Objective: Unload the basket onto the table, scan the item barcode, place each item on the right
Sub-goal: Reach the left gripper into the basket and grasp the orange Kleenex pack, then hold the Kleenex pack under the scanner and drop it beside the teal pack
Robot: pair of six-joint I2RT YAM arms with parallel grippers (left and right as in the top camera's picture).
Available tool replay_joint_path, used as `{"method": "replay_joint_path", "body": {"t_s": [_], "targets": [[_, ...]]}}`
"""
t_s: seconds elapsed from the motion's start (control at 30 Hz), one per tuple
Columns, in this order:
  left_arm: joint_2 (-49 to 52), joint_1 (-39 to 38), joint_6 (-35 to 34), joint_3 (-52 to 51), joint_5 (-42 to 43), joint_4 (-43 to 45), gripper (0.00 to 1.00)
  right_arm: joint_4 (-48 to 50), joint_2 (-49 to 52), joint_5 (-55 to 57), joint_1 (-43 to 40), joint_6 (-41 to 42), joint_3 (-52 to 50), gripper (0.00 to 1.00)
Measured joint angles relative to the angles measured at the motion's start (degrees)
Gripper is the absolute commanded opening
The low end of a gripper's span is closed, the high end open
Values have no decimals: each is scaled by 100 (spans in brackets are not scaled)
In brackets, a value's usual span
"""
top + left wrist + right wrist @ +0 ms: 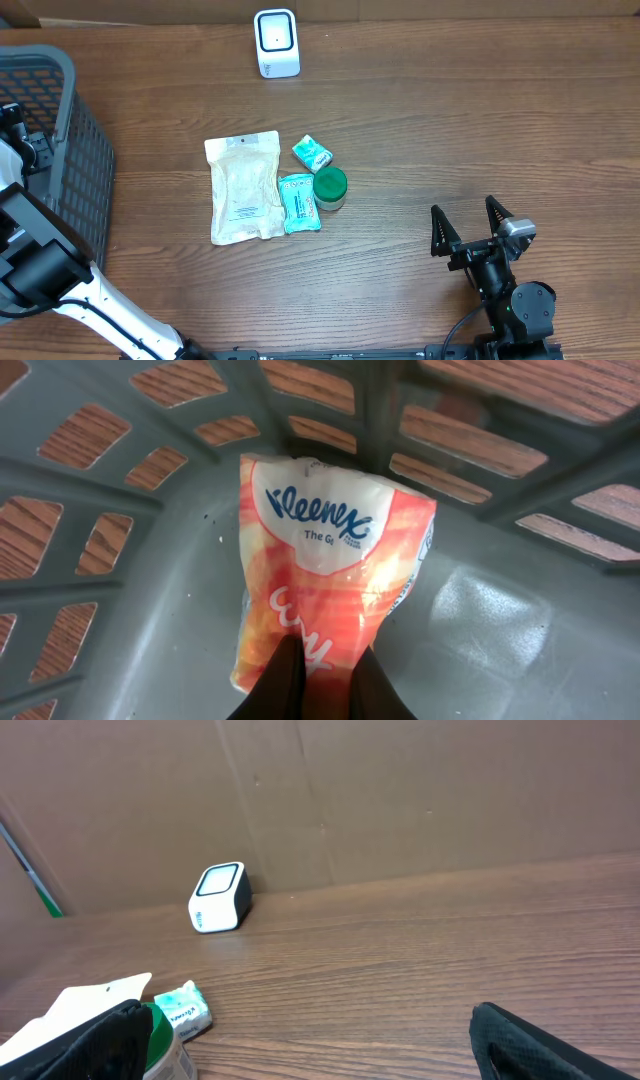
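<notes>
Inside the grey basket [140,610], my left gripper [326,654] is shut on the lower end of an orange and white Kleenex tissue pack [330,550], whose other end lies against the basket floor and wall. No barcode shows on its visible face. The overhead view shows only the left arm [25,150] reaching into the basket [75,130]. The white barcode scanner [277,43] [218,898] stands at the table's far edge. My right gripper [467,222] [310,1030] sits open at the near right, holding nothing.
Mid-table lie a white pouch [244,187], two teal packets [312,152] [299,203] and a green-lidded jar [330,187]. The jar [160,1030] and one teal packet [182,1008] sit just left of the right gripper. A cardboard wall [400,800] backs the table.
</notes>
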Motion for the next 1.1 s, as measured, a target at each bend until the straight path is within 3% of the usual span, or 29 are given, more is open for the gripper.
{"method": "replay_joint_path", "body": {"t_s": [0.1,0.33,0.6,0.8,0.93,1.1], "targets": [[-15,0,-179,55,2,-166,4,2,0,-2,0,-2,0,100],[-675,-146,-1482,358,286,-1427,4,2,0,0,0,-2,0,100],[-3392,-911,-2367,1276,787,-2140,4,0,0,-2,0,0,0,100],[-4898,-2761,-2686,1519,1019,-3202,4,2,0,-2,0,-2,0,100],[-4701,-4179,-2721,1344,852,-3779,4,2,0,-2,0,-2,0,100],[-3842,-5394,-2885,527,579,-3764,4,0,0,-2,0,0,0,100]]}}
